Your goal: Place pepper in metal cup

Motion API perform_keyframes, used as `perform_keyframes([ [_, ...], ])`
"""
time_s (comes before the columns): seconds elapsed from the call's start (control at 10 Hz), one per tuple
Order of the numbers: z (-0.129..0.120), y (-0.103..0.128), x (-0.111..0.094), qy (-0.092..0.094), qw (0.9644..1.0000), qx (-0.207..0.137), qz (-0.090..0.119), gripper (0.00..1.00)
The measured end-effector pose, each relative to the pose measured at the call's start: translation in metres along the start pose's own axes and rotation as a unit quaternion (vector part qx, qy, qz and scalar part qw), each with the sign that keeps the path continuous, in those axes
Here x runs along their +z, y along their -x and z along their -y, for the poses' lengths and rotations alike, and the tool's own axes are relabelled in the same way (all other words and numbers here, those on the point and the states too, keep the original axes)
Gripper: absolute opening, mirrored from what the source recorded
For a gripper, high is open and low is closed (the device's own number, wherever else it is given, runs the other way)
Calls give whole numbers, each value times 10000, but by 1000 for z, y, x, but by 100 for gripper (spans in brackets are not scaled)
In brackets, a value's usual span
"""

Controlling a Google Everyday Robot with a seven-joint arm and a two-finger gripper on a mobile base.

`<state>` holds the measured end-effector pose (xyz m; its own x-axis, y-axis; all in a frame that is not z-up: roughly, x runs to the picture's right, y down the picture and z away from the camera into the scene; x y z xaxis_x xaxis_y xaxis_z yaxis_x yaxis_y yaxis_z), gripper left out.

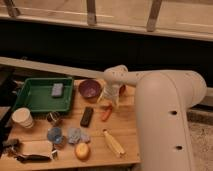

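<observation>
The metal cup (53, 118) is seen at the left of the table (125, 131). The pepper (106, 113) lies well to its right, ungrasped. The gripper (109, 98) is held just above the pepper, fingers spread. The reach is judged in hand; a descent and a pinch are called for next.

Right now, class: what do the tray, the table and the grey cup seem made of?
The tray: likely plastic, matte green, moulded rim. The table: wood, pale brown, smooth. The grey cup: probably metal, dull sheen. The gripper hangs over the pepper.
</observation>
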<state>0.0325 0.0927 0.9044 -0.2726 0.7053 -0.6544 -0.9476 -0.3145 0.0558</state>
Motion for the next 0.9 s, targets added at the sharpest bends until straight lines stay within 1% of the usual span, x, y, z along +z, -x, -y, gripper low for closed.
perform_keyframes([
  [0.3,6,4,10,-12,10000,-4,-91,73],
  [0.4,7,3,13,1,9999,-3,-116,69],
  [0.6,10,0,18,22,9998,-12,-178,48],
  [0.8,9,-2,19,31,9999,-73,-152,30],
  [0.9,9,-4,19,18,9999,-131,-108,18],
])
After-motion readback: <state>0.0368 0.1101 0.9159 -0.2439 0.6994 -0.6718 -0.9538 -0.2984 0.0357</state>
